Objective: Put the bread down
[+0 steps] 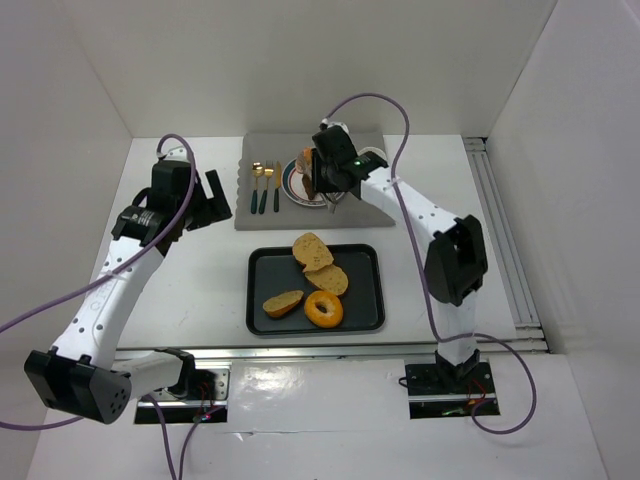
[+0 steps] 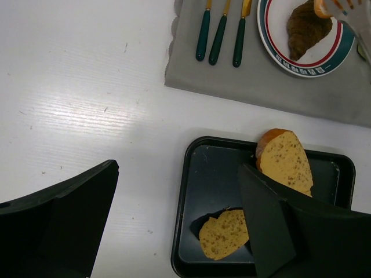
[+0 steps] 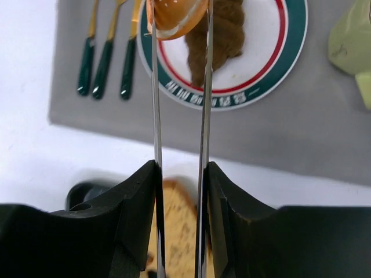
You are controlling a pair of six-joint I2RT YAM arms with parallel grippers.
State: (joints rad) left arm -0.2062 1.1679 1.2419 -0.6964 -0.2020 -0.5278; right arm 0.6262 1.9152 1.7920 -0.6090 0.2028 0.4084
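My right gripper (image 1: 325, 176) (image 3: 179, 174) is shut on thin metal tongs (image 3: 155, 116). Their tips pinch an orange sesame bun (image 3: 177, 14) just above the left rim of a white plate (image 3: 278, 63) with a teal and red rim. The bun also shows in the top view (image 1: 307, 160) and in the left wrist view (image 2: 324, 7). A dark brown croissant (image 3: 223, 35) (image 2: 307, 29) lies on the plate. My left gripper (image 1: 205, 205) (image 2: 178, 168) is open and empty, above the table by the placemat's left edge.
A black tray (image 1: 370, 300) (image 2: 197, 174) holds three bread slices (image 1: 312, 250) (image 2: 287, 159) and a bagel (image 1: 323, 310). A grey placemat (image 1: 370, 210) carries the plate, three gold and green pieces of cutlery (image 1: 265, 185) and a pale green object (image 3: 351, 40). White walls enclose the table.
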